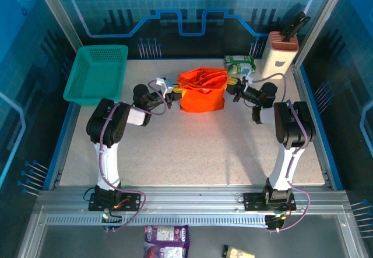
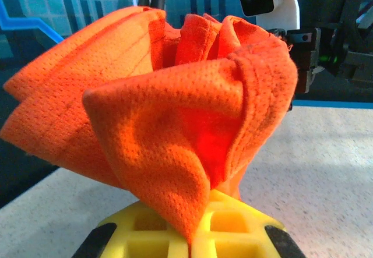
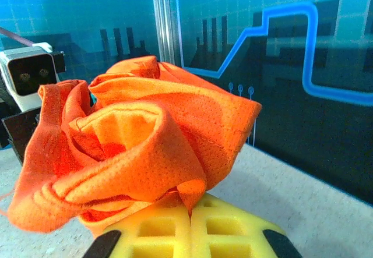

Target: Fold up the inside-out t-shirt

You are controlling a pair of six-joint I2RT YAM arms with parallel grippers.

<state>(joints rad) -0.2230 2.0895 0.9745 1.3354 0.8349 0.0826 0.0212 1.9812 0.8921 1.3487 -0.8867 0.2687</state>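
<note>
The table (image 1: pixel 192 153) offers a wide bare stretch on its near side, and we judge that the folding will have to happen there. The shirt (image 1: pixel 201 89) sits at the far middle, slung between the two arms as a bunched orange bundle. Whether its lower edge touches the table we cannot tell. Held from both sides like this, it looks ready to be drawn out flat. As it is, it is crumpled, with loose folds and a stitched hem showing. We think spreading comes before any fold, so the task is at an early stage.

The basket (image 1: pixel 96 71) stands at the far left corner, well apart from the shirt, and seems to play no part.

The left gripper (image 1: pixel 173 95) has the shirt's left side and the right gripper (image 1: pixel 232 87) its right side, the two facing each other across the bundle. Each is clamped on cloth. In the left wrist view the yellow pads (image 2: pixel 145 229) meet with fabric pinched in the seam between them. The right pads (image 3: pixel 151 229) do the same.
</note>
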